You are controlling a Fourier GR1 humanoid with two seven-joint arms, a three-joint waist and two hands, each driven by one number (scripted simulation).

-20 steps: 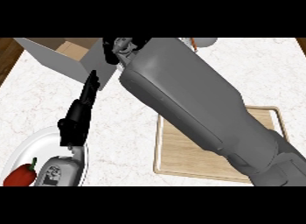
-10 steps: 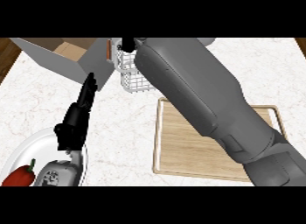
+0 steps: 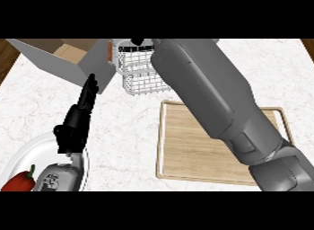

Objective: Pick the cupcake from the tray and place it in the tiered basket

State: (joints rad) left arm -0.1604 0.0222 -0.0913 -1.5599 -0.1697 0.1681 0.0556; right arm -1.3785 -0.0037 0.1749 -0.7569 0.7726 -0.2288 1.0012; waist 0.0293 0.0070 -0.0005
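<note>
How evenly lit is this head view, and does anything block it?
Head view: light is even, with no glare on the counter; the right forearm crosses the frame, hiding part of the wire basket and wooden tray.

White wire tiered basket [image 3: 141, 72] at counter's far edge; wooden tray [image 3: 194, 148] near; cupcake seemingly hidden.

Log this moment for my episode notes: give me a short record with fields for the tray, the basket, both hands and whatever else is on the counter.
tray: light wooden tray, bare where visible, no cupcake seen on it
basket: white wire tiered basket, behind the tray
right hand: hidden; grey right forearm reaches over the basket
left hand: black left hand, fingers straight, resting over the white round plate
other: red pepper on the plate; open cardboard box at back left
cupcake: not visible
</note>
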